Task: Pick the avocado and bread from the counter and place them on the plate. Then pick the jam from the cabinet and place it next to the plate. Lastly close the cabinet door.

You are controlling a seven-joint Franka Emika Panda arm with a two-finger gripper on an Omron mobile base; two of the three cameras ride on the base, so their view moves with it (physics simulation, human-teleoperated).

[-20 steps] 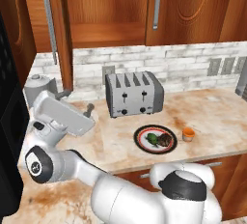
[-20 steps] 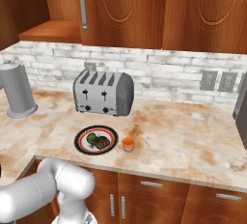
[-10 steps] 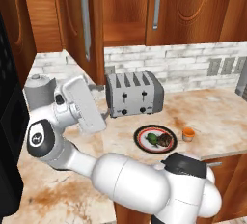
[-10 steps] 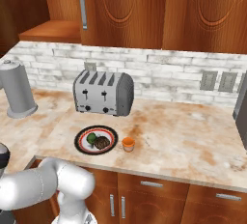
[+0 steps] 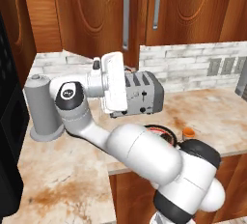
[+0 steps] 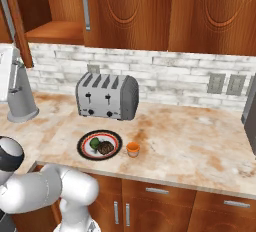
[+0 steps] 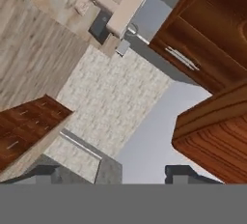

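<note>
One plate point(image 6: 85, 149) lies on the counter point(image 6: 200, 146) in front of the one toaster point(image 6: 107, 96), near the front edge. On the plate are one avocado point(image 6: 94, 143) and one bread point(image 6: 104, 148), touching each other. One jam point(image 6: 132, 149) jar stands just beside the plate on its right. To the right of the jam the counter is free. The cabinet point(image 5: 91, 15) door stands open. The gripper point(image 7: 111, 174) holds nothing; its fingertips point(image 7: 179, 172) are apart with only empty air between them.
</note>
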